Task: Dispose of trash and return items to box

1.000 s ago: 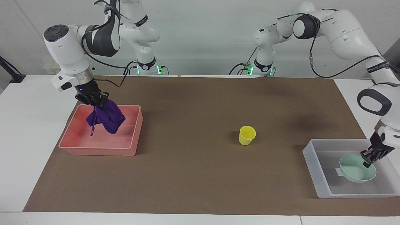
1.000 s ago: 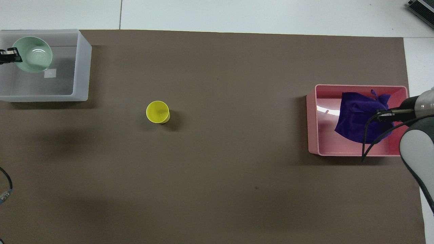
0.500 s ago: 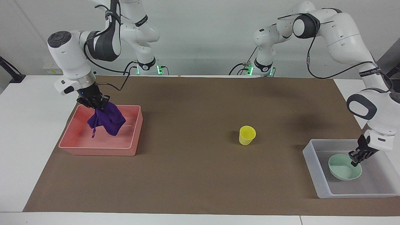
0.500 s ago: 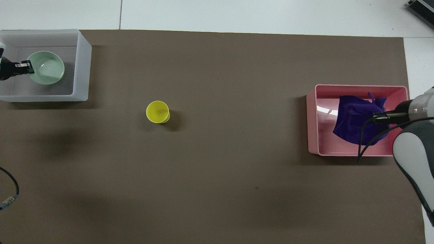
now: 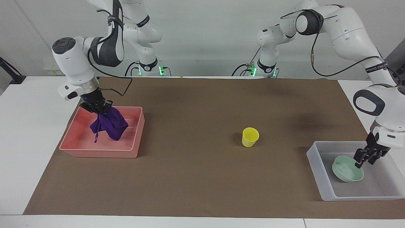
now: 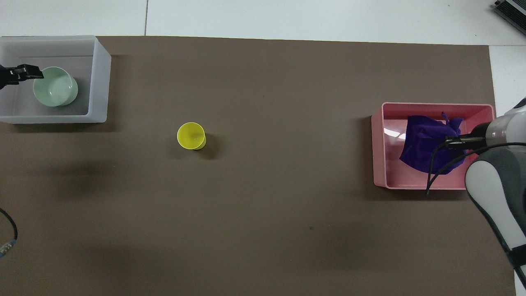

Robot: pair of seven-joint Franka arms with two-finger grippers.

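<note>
The rag [image 5: 109,124], deep purple with a thin string, hangs into the pink bin [image 5: 136,136] at our right arm's end of a brown mat [image 5: 196,177] on a white table. Our right gripper [image 5: 98,107] is clamped on its top. Our left gripper [image 5: 364,159] is letting go of the mint bowl's [image 5: 346,171] rim inside the box [image 5: 316,164], the bowl tilted. The cup [image 5: 250,137] stands mid-mat.

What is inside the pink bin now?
The purple rag, hanging from the right pincer, reaches down into the pink bin. The bin floor under the rag is covered.
</note>
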